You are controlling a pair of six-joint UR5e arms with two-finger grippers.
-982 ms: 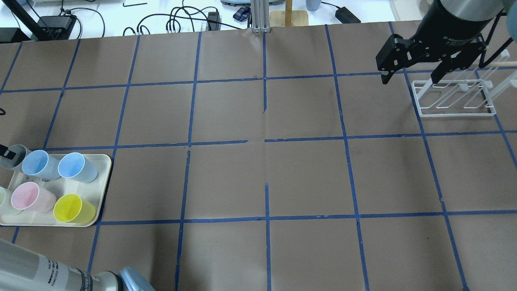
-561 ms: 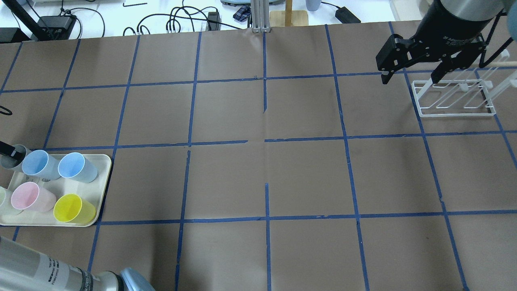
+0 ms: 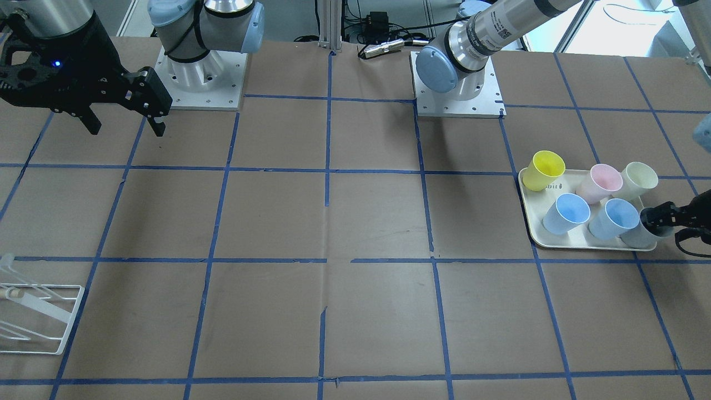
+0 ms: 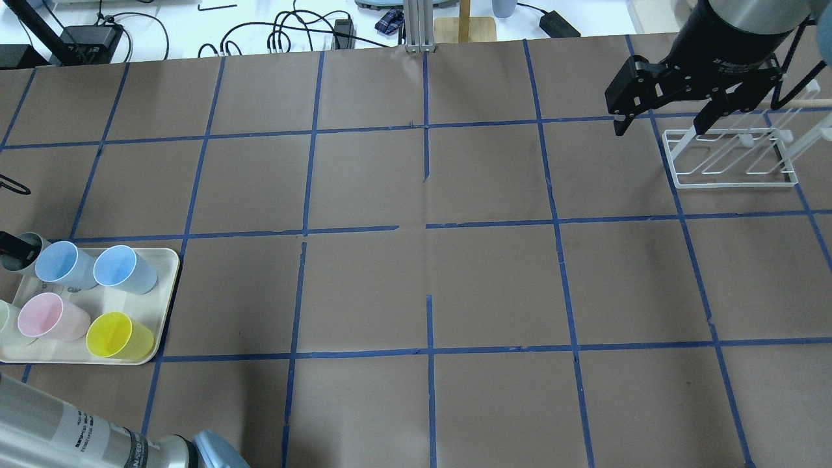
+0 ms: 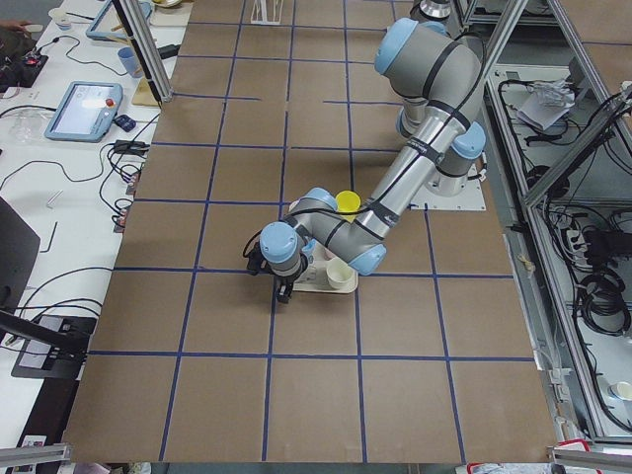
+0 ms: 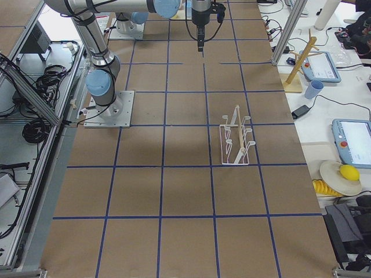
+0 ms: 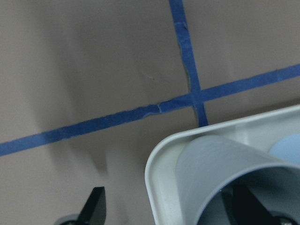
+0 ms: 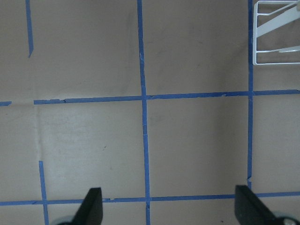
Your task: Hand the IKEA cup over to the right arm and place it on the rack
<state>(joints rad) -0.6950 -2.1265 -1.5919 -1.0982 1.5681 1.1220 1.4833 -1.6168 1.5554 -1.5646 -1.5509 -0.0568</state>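
The pale grey IKEA cup (image 4: 18,255) stands upright in the far left corner of the cream tray (image 4: 164,304), and it shows in the front view (image 3: 639,234). My left gripper (image 7: 171,208) is open. One finger (image 7: 248,204) is inside the cup (image 7: 220,173) and the other is outside, beyond the tray rim (image 7: 157,166). My right gripper (image 4: 661,127) is open and empty, held above the table just left of the white wire rack (image 4: 734,185). The rack also shows in the right wrist view (image 8: 254,37).
Two light blue cups (image 4: 62,263), a pink cup (image 4: 49,317), a yellow cup (image 4: 117,335) and a cream cup (image 3: 639,179) share the tray. Brown paper with a blue tape grid covers the table. Cables and devices lie past the far edge.
My left arm has shifted slightly, and its gripper has come down a little, while the grey cup has stayed in place. The right arm has not moved.
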